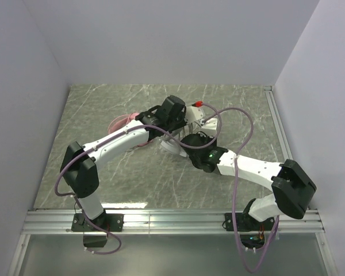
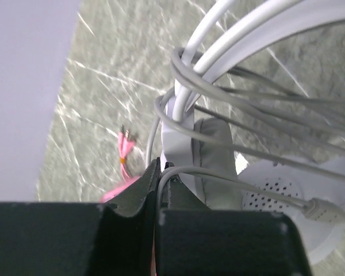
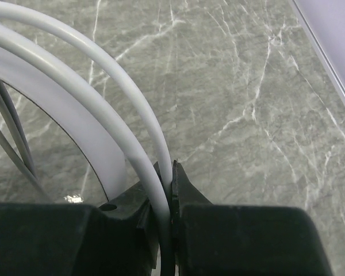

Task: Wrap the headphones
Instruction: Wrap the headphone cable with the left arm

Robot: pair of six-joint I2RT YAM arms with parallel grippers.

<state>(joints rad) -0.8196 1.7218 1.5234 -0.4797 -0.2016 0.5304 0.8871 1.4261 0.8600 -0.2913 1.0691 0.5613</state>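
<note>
Top view: both arms huddle over the white headset on the table, the left wrist shows the left gripper pinching its cable, and the right wrist shows the right gripper clamping the headband, so a hard tug could probably undo those loose loops.

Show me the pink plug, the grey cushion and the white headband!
pink plug [image 2: 125,144]: left wrist view, its twin jacks.
grey cushion [image 2: 215,155]: left wrist view, the pad's side.
white headband [image 3: 83,135]: right wrist view, the wide flat strip.
</note>
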